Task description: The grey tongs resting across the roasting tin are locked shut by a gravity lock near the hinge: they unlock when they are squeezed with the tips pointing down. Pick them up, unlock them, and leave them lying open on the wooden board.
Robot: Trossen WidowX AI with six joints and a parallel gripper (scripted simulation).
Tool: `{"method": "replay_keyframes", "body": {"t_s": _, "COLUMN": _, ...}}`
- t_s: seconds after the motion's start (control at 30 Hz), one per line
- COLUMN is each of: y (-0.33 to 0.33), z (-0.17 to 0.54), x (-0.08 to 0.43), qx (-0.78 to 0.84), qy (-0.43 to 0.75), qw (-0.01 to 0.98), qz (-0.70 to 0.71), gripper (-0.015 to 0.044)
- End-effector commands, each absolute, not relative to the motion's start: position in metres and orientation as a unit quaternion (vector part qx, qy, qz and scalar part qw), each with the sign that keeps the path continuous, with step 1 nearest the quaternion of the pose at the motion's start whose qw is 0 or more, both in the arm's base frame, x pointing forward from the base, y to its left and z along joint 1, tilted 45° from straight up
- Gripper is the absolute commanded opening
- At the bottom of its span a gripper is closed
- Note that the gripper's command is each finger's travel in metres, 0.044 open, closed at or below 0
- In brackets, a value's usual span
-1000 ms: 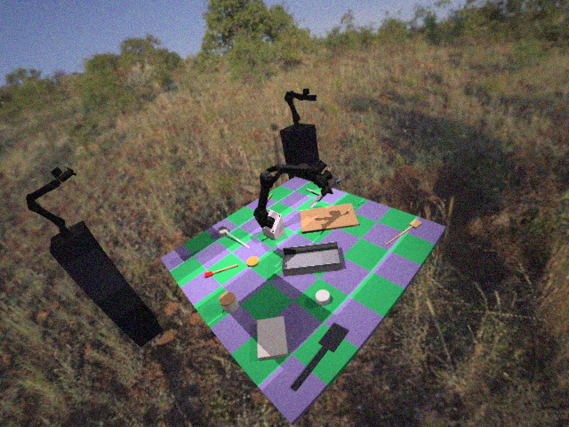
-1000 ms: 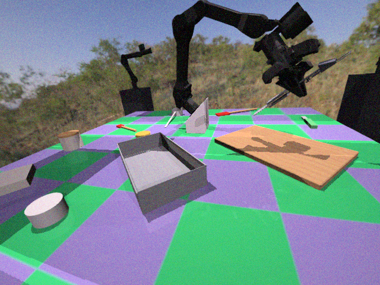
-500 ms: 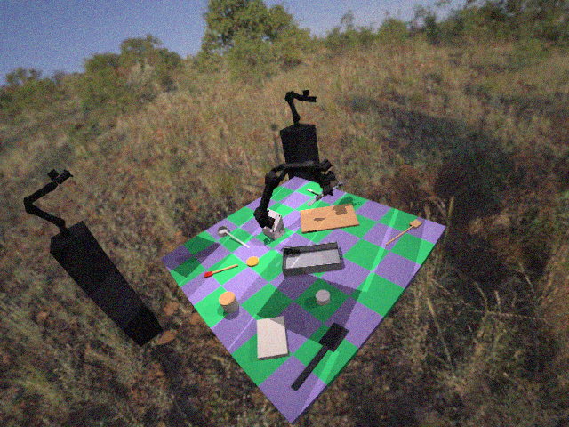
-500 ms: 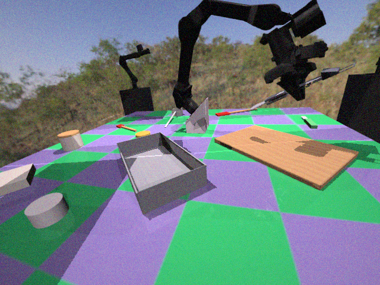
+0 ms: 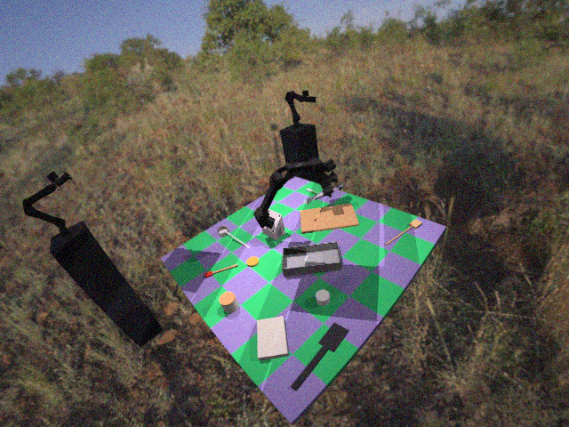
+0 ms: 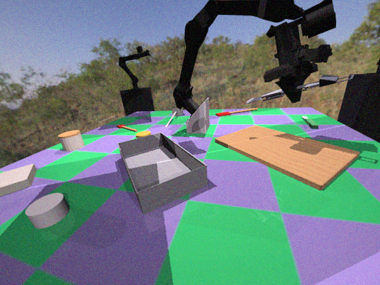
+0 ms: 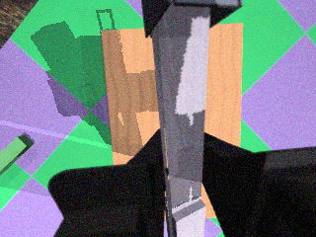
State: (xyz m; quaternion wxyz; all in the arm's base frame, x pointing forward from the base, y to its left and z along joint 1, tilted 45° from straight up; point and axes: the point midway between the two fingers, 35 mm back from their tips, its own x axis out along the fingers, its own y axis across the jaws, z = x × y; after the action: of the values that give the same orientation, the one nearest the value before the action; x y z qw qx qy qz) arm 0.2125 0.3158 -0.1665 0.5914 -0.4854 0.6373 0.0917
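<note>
Your end effector (image 6: pixel 293 92) (image 7: pixel 174 132) grips the grey tongs (image 6: pixel 313 86) (image 7: pixel 185 99) aloft

You hold them tilted slightly above the table (image 5: pixel 276 294) (image 6: pixel 233 239) (image 7: pixel 276 99), well clear of the roasting tin (image 5: pixel 312 270) (image 6: pixel 174 190).

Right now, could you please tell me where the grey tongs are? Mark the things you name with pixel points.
In the exterior view they are at upper right, shut in the claw (image 6: pixel 294 92) (image 7: pixel 184 168), raised above the wooden board (image 6: pixel 285 159) (image 7: pixel 224 84).
</note>
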Motion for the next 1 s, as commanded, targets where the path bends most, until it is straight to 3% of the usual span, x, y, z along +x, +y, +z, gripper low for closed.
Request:
{"method": "replay_keyframes", "body": {"t_s": 0.0, "y": 0.317, "z": -0.163, "x": 0.213, "qx": -0.481, "qy": 0.649, "qw": 0.584, "qz": 0.082, "gripper": -0.015}}
{"method": "replay_keyframes", "body": {"t_s": 0.97, "y": 0.299, "z": -0.147, "x": 0.211, "qx": -0.486, "qy": 0.712, "qw": 0.507, "qz": 0.005, "gripper": -0.015}}
